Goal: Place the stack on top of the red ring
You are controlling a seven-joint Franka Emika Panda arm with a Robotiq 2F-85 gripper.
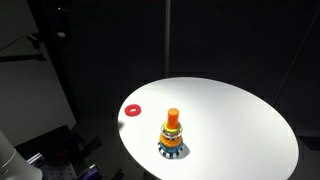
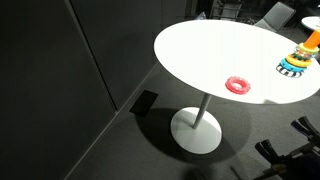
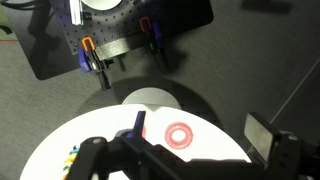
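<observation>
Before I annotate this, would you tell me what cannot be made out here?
The stack: in the wrist view only a sliver shows, behind the gripper and near the bottom edge.
Its ring count: hidden in the wrist view; in an exterior view it crowds the right edge.
The gripper: outside one exterior view, dark against black in the other; dark and blurred in the wrist view.
The red ring: thickness hard to judge from above in the wrist view.
</observation>
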